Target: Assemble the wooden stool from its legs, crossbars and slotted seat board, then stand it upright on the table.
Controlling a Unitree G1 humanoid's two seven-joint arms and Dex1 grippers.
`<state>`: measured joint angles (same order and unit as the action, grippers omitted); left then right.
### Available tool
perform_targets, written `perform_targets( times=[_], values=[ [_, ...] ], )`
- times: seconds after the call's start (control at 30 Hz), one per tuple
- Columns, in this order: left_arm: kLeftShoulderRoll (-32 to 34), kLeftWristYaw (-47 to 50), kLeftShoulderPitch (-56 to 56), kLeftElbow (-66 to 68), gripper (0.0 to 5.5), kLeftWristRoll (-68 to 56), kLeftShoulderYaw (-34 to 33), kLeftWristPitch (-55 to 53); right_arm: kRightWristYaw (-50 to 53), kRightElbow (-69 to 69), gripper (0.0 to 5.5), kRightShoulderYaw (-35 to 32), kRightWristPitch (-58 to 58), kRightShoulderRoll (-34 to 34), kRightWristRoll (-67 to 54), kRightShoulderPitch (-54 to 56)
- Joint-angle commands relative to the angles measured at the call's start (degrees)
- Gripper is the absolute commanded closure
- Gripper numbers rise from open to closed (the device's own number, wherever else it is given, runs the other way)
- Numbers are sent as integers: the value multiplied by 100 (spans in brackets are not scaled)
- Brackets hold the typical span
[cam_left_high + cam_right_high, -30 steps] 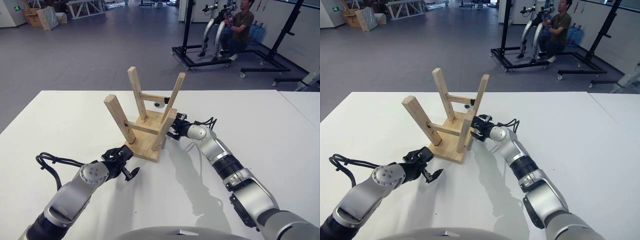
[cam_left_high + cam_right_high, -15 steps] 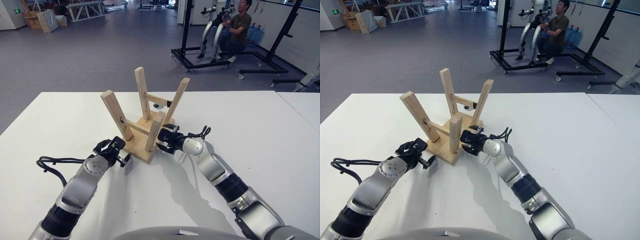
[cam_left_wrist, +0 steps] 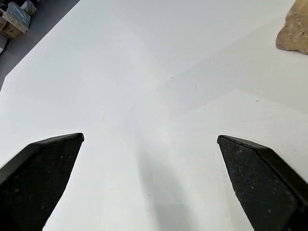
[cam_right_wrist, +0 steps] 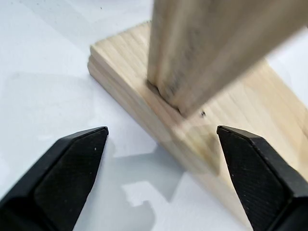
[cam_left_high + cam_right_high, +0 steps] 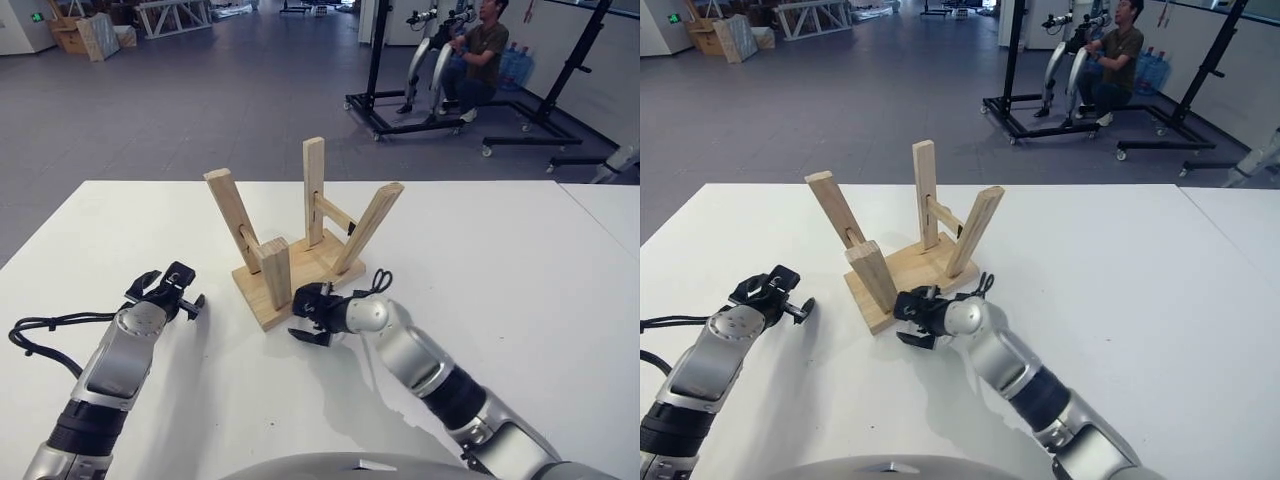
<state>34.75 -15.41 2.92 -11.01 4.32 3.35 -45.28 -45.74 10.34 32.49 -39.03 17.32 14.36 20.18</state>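
The stool (image 5: 300, 240) sits legs-up, and the right claw (image 5: 303, 316), spread at the seat board's (image 5: 318, 264) near corner, could slip while flipping it, since the left claw (image 5: 168, 289), also spread, stands well clear.

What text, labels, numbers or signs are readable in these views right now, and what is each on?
On the stool: none.
On the table: none.
On the green sign in the far room: too small to read.
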Motion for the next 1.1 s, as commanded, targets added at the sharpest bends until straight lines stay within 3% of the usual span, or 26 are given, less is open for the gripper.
perform_targets(
  times=[0.03,0.2,0.3,0.4,0.53,0.67,0.8,0.93,1.1],
  values=[
    [36,-353,4,-236,39,-273,-235,-53,-1260,923,131,-1135,-611,1191,-1107,25],
    [-285,-502,-63,-858,39,-660,-387,-470,-2614,858,131,-2384,-218,2807,-2273,-563],
    [-287,-517,-243,-1426,39,-680,-189,-790,-2134,-653,131,-2811,697,2975,-2070,-252],
    [-333,-469,-378,-1528,39,-581,139,-842,-843,-2422,131,-3062,1406,2452,-1769,574],
    [-297,-386,-449,-1314,39,-372,498,-702,1100,-4397,131,-3286,2302,1219,-1577,1464],
    [-354,-356,-474,-1208,39,-247,740,-622,1981,-5717,131,-3265,2935,124,-1576,1891],
    [-458,-317,-331,-1114,39,-196,872,-577,2081,-6633,131,-3000,3561,-346,-1315,2135],
    [-561,-266,-163,-994,39,-162,923,-539,1635,-6930,131,-2856,3937,-398,-1243,2060],
    [-723,-162,-49,-820,39,-87,886,-491,695,-5844,131,-2707,4026,-143,-1444,1197]
  ],
)
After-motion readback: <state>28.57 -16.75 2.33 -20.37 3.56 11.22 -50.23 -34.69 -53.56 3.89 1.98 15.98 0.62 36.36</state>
